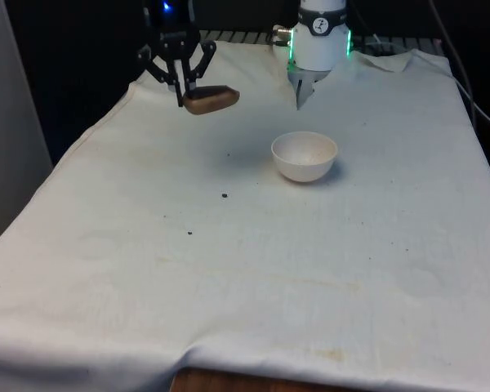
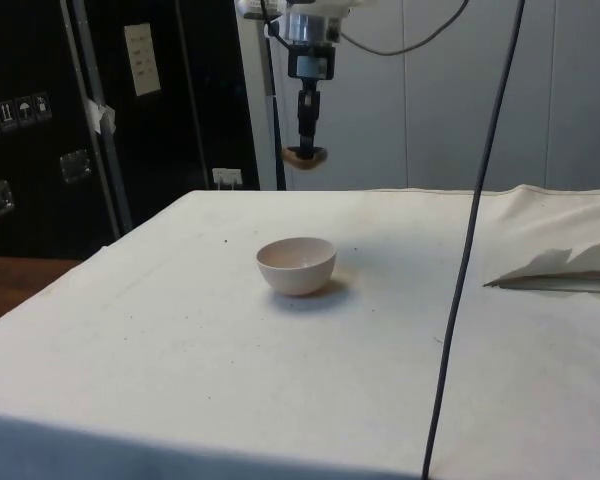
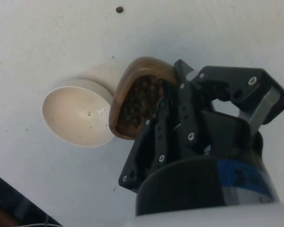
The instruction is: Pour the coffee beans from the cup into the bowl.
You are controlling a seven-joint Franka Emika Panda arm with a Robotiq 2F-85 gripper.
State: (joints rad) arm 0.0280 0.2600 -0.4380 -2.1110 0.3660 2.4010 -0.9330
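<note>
My gripper (image 1: 184, 91) hangs well above the table, shut on the rim of a small brown wooden cup (image 1: 211, 100). In the wrist view the cup (image 3: 135, 97) is full of dark coffee beans and its mouth is still nearly level. A white bowl (image 1: 305, 155) stands on the cloth, lower and towards the front view's right of the cup. From the side, the cup (image 2: 305, 156) and the gripper (image 2: 307, 140) hover beyond the bowl (image 2: 296, 265). The bowl (image 3: 75, 113) holds only a few dark specks.
Two stray beans (image 1: 224, 195) (image 1: 189, 233) lie on the cloth nearer the front edge. A folded flap of cloth (image 2: 560, 268) lies near the robot's base. A dark cable (image 2: 470, 250) hangs across the side view.
</note>
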